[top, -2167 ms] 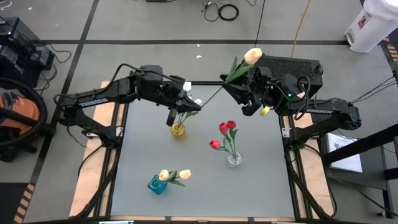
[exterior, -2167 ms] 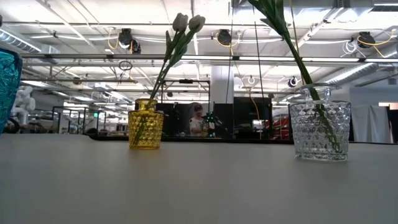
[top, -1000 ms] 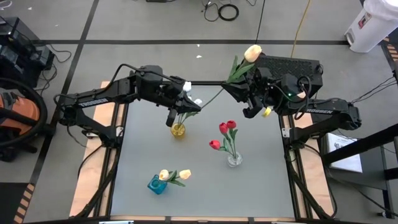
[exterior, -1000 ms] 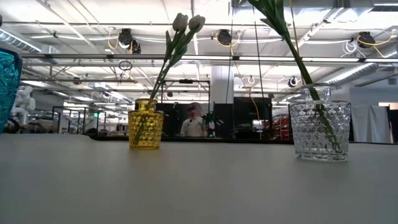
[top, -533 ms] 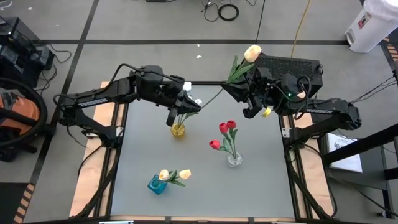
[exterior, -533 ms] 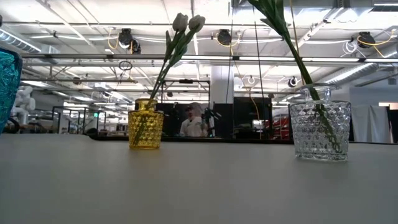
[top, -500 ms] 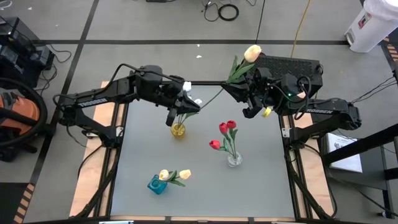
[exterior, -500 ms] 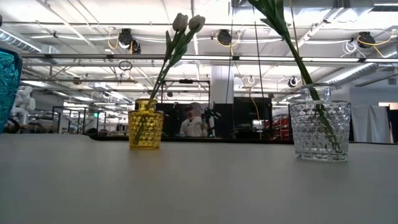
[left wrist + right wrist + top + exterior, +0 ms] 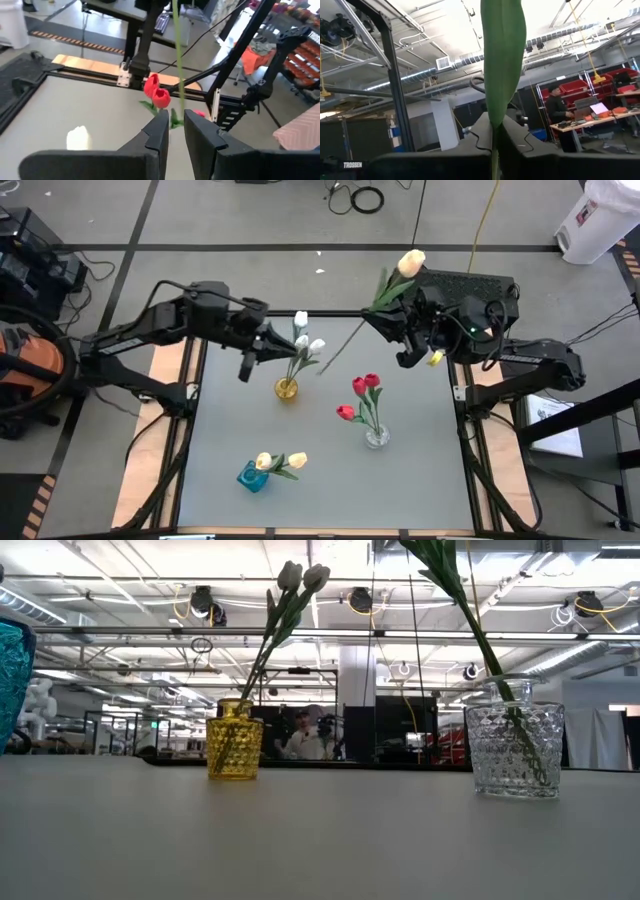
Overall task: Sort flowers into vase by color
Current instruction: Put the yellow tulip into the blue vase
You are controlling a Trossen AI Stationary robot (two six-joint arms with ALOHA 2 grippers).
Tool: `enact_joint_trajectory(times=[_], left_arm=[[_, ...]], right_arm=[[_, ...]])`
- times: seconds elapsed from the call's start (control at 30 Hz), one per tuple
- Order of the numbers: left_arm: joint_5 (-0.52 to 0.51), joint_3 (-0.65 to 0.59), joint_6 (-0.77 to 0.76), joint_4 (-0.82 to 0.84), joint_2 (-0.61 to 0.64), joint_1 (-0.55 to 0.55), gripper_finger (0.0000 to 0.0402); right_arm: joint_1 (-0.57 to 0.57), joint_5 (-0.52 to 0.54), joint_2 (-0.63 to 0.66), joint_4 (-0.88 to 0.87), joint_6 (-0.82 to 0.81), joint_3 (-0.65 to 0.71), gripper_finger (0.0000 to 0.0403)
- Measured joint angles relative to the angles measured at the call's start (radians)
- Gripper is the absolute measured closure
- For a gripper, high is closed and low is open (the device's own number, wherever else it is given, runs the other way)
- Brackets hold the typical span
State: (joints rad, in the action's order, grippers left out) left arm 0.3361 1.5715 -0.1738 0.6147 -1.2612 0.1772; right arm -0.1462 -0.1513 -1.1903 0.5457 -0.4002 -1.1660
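Sorting step nearly done. Right hand (image 9: 402, 330) is clamped shut on the stem of a pale yellow tulip (image 9: 410, 263), held up at the far right corner of the counter (image 9: 230, 440); the head sits above and beyond the hand, the stem trails down toward the counter middle. In the right wrist view only a broad green leaf (image 9: 502, 55) is seen between the closed fingers.

Left hand (image 9: 255, 352) is held just beside the white tulips (image 9: 305, 340), which stand in the yellow vase (image 9: 287, 388) just below and right of it. In the left wrist view its fingers (image 9: 160, 137) are seen slightly parted with nothing between them; a thin green stem (image 9: 177, 55) is seen ahead of them, not gripped.

Red tulips (image 9: 363, 388) are placed in the clear vase (image 9: 377, 436), between and nearer than both hands. Two yellow tulips (image 9: 280, 462) lie in the blue vase (image 9: 252, 476), at the near side, well apart from both hands.

Judged next: the held yellow tulip is to be carried across to the blue vase, stem end lowered into the mouth, then released. A long reach is called for; the red tulips could be brushed on the way.

Hard to tell: the stem's lower end is thin and lost against the counter. In the low view both hands are out of frame, and the blue vase is cut at the edge. A person (image 9: 300, 738) is seen far off in the room.
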Motion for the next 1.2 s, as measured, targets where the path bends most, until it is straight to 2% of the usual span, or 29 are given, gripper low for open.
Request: enact_joint_trajectory(times=[0.4, 0.7, 0.9, 1.1, 1.2], left_arm=[[-0.161, 0.0, -0.003, 0.269, 0.181, 0.0, 0.0336], [-0.245, 0.0, -0.005, 0.253, 0.291, 0.0, 0.0336], [-0.255, 0.0, -0.005, 0.253, 0.293, 0.0, 0.0336], [-0.255, 0.0, -0.005, 0.225, 0.283, 0.0, 0.0336], [-0.262, 0.0, -0.005, 0.205, 0.284, 0.0, 0.0336]], right_arm=[[-0.038, -0.002, 0.106, -0.071, -0.007, 0.0, 0.0402], [0.03, -0.008, 0.042, -0.099, -0.03, -0.021, 0.0402], [0.062, -0.052, -0.09, -0.274, 0.047, -0.216, 0.0402], [0.063, -0.118, -0.265, -0.538, 0.144, -0.513, 0.0402], [0.063, -0.118, -0.349, -0.654, 0.199, -0.661, 0.0402]])
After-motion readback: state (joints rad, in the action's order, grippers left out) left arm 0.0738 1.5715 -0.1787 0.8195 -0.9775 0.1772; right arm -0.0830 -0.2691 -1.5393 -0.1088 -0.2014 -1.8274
